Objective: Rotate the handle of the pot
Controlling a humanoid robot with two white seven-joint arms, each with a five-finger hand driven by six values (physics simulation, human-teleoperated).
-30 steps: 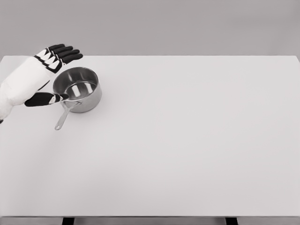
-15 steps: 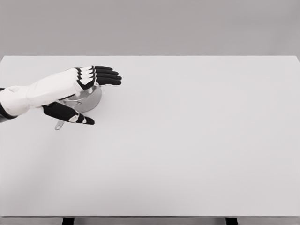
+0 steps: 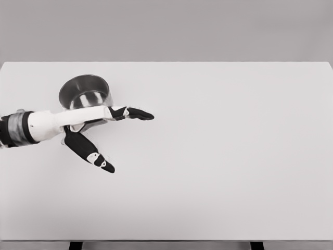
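A small steel pot stands at the far left of the white table. Its long handle pointed toward the front left in the earlier frames; now my left arm covers it, so I cannot see it. My left hand lies edge-on in front of the pot, fingers stretched out to the right and thumb pointing down toward the front. It is open and holds nothing. The forearm crosses the pot's near side. The right arm does not show.
The table's far edge runs just behind the pot, and its left edge is close by. Two dark table legs show under the front edge.
My left hand swung from behind the pot's left side, across over the pot, and down to its near right side, turning edge-on. The pot body has stayed in place.
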